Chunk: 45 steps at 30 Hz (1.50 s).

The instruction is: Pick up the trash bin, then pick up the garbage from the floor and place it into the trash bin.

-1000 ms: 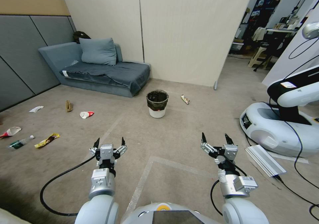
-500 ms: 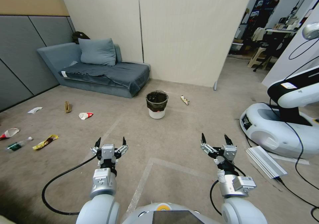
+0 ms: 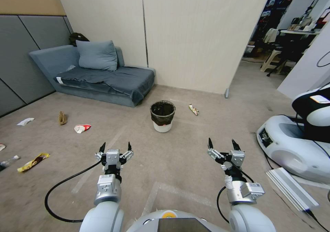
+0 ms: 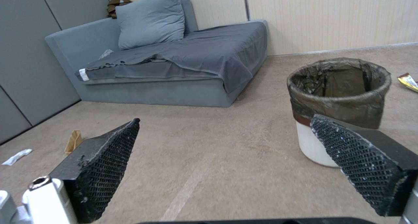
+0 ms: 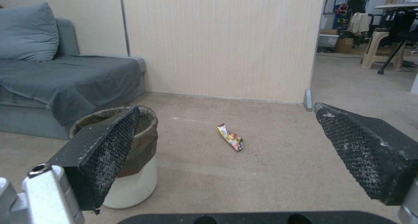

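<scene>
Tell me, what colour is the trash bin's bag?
Black, over a white bin; clearest in the left wrist view.

The trash bin [image 3: 162, 116] is white plastic, with a dark brownish-black bag liner [image 4: 339, 87] folded over its rim and a thin red band at the liner's lower edge. Beside it lies a yellow snack wrapper [image 5: 230, 137] printed in red and dark patches. Farther left on the beige floor [image 3: 192, 146] sit a red-and-white wrapper [image 3: 81, 128], a brown paper piece [image 3: 62, 118], a white tissue [image 3: 25, 121] and another yellow wrapper [image 3: 33, 161] with brown markings. The sofa [image 3: 103, 77] and its cushion [image 3: 97, 55] are grey-blue. Both pincers, the left pincer [image 3: 115, 147] and the right pincer [image 3: 222, 145], have black fingers whose pads [image 4: 106, 171] carry a fine cross-hatched grid, on silver-grey wrists.
</scene>
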### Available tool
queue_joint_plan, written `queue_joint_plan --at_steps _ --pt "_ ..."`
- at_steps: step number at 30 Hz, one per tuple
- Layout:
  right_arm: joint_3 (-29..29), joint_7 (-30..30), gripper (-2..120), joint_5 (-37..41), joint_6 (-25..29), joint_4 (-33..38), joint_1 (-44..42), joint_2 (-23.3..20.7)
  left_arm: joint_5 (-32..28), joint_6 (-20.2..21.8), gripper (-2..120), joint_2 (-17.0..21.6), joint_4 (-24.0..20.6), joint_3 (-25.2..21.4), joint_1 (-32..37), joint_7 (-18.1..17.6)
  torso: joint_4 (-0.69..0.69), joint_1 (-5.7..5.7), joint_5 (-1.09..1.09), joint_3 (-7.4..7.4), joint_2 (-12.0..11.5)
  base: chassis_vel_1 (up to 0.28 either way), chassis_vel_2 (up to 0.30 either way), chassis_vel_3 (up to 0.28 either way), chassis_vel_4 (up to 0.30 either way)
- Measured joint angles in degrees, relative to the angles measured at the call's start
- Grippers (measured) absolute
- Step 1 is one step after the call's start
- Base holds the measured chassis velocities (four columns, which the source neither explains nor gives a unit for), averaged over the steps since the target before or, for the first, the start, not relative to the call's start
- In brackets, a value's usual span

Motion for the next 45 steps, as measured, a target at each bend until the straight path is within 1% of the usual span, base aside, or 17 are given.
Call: queue_joint_plan --at_steps 6,9,20,21,24,28,45 --pt "-0.11 -0.01 100 -0.01 0.04 -0.41 -0.09 -0.02 0.00 0.00 100 0.07 0.01 -0.01 0.15 0.08 0.00 0.00 -0.03 0.00 0.00 -0.157 0.176 0.179 -0.168" --pt "-0.21 0.00 100 -0.01 0.04 -0.46 -0.11 -0.02 0.00 0.00 100 0.13 0.01 -0.03 0.19 0.10 -0.01 0.00 -0.01 0.00 0.00 -0.150 0.139 0.134 -0.147" --pt "-0.21 0.07 100 -0.04 0.05 -0.65 -0.25 -0.03 0.01 0.00 100 0.23 0.02 0.03 0.33 0.12 0.00 0.00 -0.02 0.00 0.00 -0.125 0.117 0.117 -0.119" --pt "-0.21 0.07 100 -0.04 0.05 -0.68 -0.25 -0.03 0.04 0.00 100 0.23 0.01 0.06 0.32 0.13 0.00 0.00 0.01 0.00 0.00 -0.127 0.131 0.139 -0.120" --pt "-0.20 0.07 100 -0.04 0.06 -0.74 -0.24 -0.03 0.09 0.00 100 0.21 0.02 0.17 0.24 0.19 0.00 0.00 -0.03 0.00 0.00 -0.126 0.132 0.124 -0.128" --pt "-0.19 0.08 100 -0.03 0.06 -0.84 -0.22 -0.03 0.24 0.00 100 0.13 0.04 0.34 0.05 0.47 0.00 0.00 0.00 0.00 0.00 -0.131 0.126 0.124 -0.122" --pt "0.17 -0.01 100 -0.28 0.43 -0.79 -0.12 -0.03 0.38 -0.12 100 0.04 0.07 0.91 -0.09 0.62 0.00 -0.01 -0.01 0.00 0.00 -0.114 0.108 0.116 -0.111"
